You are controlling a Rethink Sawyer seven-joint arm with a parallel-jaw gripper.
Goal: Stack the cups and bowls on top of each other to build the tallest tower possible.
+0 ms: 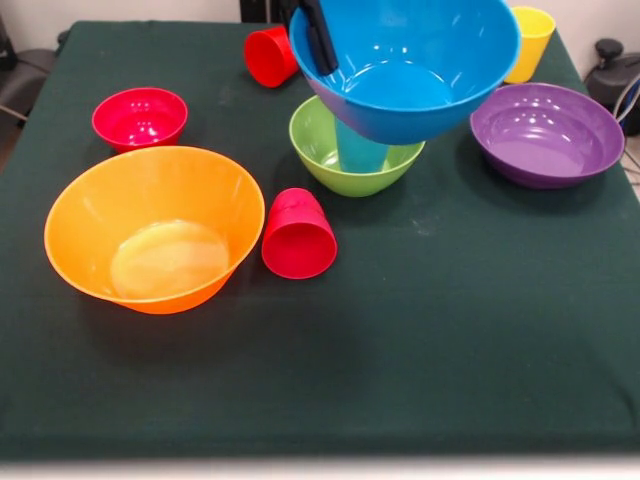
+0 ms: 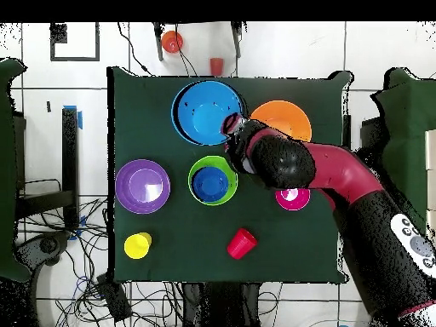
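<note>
The gripper (image 1: 318, 40) is clamped on the left rim of the medium blue bowl (image 1: 420, 70), holding it in the air. Just below it sits the green bowl (image 1: 355, 165) with the light blue cup (image 1: 358, 150) standing inside.

- Even, bright overhead light fills both views.
- Soft shadows pool under the orange bowl (image 1: 150, 228) at lower left.
- White glare glints inside the purple bowl (image 1: 547, 133), right.
</note>
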